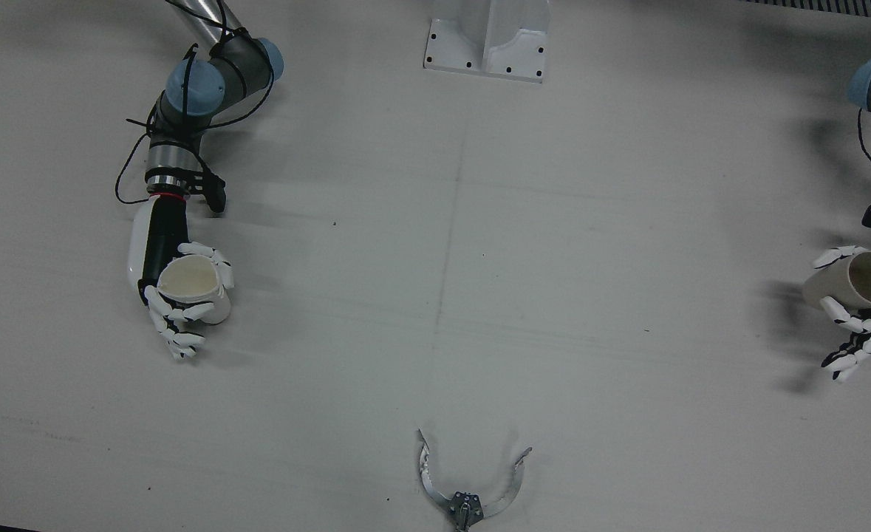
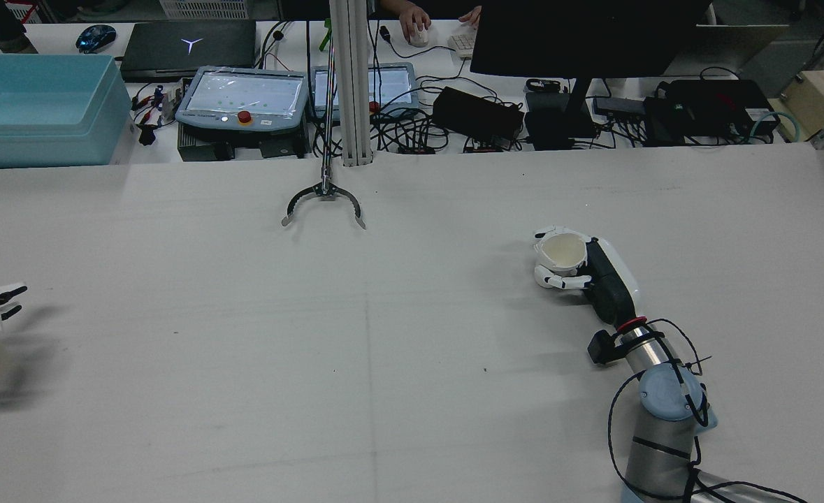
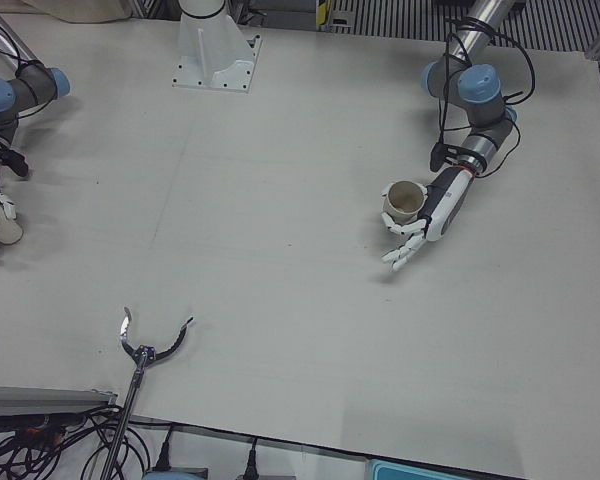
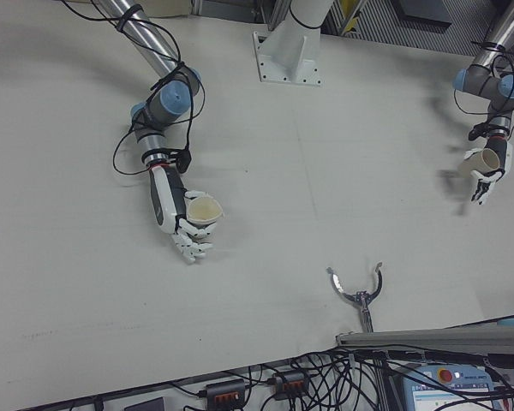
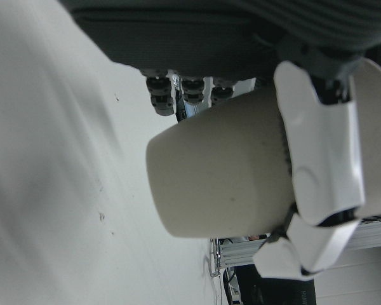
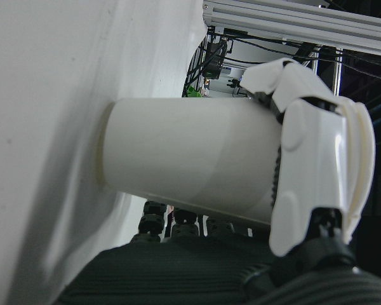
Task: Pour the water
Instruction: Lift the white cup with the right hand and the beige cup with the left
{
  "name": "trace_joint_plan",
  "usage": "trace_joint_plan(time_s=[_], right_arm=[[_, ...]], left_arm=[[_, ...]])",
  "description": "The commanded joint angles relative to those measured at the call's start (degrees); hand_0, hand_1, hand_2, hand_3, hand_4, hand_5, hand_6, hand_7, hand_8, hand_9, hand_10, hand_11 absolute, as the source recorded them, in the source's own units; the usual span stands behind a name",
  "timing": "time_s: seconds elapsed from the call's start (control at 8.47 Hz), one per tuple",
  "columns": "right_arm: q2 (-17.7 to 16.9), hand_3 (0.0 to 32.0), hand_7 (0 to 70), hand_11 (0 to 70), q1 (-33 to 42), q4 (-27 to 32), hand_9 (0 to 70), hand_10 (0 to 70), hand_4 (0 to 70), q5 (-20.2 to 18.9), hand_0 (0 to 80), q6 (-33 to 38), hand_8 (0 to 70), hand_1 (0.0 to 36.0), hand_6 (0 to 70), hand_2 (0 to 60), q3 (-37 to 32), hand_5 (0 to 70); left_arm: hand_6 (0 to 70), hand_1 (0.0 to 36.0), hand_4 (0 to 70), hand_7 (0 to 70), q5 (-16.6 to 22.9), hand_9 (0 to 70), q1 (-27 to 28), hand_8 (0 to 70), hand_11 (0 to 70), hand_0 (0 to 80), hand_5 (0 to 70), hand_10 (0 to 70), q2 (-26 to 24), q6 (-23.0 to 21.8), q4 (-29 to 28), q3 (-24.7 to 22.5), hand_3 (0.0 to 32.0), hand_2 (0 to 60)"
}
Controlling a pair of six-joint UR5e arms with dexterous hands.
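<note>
My right hand [image 1: 180,310] is shut on a cream paper cup [image 1: 193,284] that stands upright on the table; the right hand view shows the cup's [image 6: 190,162] base against the tabletop. My left hand [image 1: 860,329] is shut on a second cream cup [image 1: 852,284], held tilted and a little above the table, with its shadow offset beside it. The left hand view shows this cup [image 5: 222,178] wrapped by white fingers [image 5: 320,152]. The two cups are far apart, at opposite sides of the table. I cannot tell what is inside either cup.
A metal claw tool [image 1: 468,495] lies at the operators' edge of the table, mid-width. A white pedestal [image 1: 487,44] stands at the robot's side. Beyond the table edge are a blue bin [image 2: 41,105], pendants and cables.
</note>
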Motion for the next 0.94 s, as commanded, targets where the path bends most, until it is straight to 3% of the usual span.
trace_joint_plan(time_s=[0.0, 0.35, 0.47, 0.59, 0.71, 0.83], right_arm=[[-0.4, 0.0, 39.8, 16.1, 0.0, -0.1, 28.2, 9.6, 30.4, 0.0, 59.1, 0.3, 19.0, 26.7, 28.6, 32.5, 2.1, 42.9], [-1.3, 0.0, 42.7, 15.1, 2.6, -2.3, 28.5, 8.7, 26.9, -1.1, 61.1, 0.0, 19.2, 27.5, 30.6, 29.6, 9.5, 44.8], [-2.5, 0.0, 44.6, 16.5, 2.8, -3.0, 30.7, 9.5, 25.6, -1.2, 60.9, 0.0, 21.2, 34.0, 33.5, 56.0, 11.3, 56.2], [-3.9, 0.0, 50.7, 16.9, 3.3, -3.3, 33.6, 9.6, 20.8, -1.3, 55.3, 0.0, 23.1, 36.0, 37.0, 60.0, 13.1, 63.9], [-5.3, 0.0, 52.7, 18.2, 4.0, -3.3, 35.0, 10.4, 19.5, -1.3, 53.8, 0.0, 24.2, 36.0, 38.8, 60.0, 14.3, 66.9], [-6.1, 0.0, 54.3, 19.2, 4.7, -3.3, 35.7, 11.0, 23.7, -1.6, 53.1, 0.1, 25.0, 36.0, 41.2, 60.0, 14.8, 70.0]], left_arm=[[10.9, 30.4, 69.0, 15.9, 0.0, 8.9, -0.1, 5.1, 12.2, 51.8, 70.0, 7.5, 0.0, -0.5, 0.1, -0.5, 0.0, 60.0], [11.3, 29.9, 70.0, 16.3, 0.6, 8.8, 0.0, 5.0, 12.2, 52.5, 70.0, 7.4, -0.6, -0.4, 3.1, -6.1, 0.0, 60.0], [11.9, 30.1, 70.0, 17.0, 0.9, 8.9, 0.7, 5.1, 12.2, 53.1, 70.0, 7.4, -1.2, -0.2, 5.0, -8.6, 0.0, 60.0], [12.2, 30.3, 70.0, 16.9, 2.0, 8.7, 0.8, 5.1, 12.3, 53.0, 70.0, 7.5, -3.1, -0.1, 8.0, -11.1, 0.0, 60.0], [12.5, 30.8, 70.0, 17.2, 3.4, 8.7, 0.8, 5.1, 12.3, 53.0, 70.0, 7.5, -6.4, -0.1, 11.0, -12.1, 0.0, 60.0], [12.8, 31.0, 70.0, 17.4, 4.3, 8.8, 0.9, 5.2, 12.4, 53.1, 70.0, 7.5, -9.8, 0.0, 13.9, -12.9, 0.0, 60.0]])
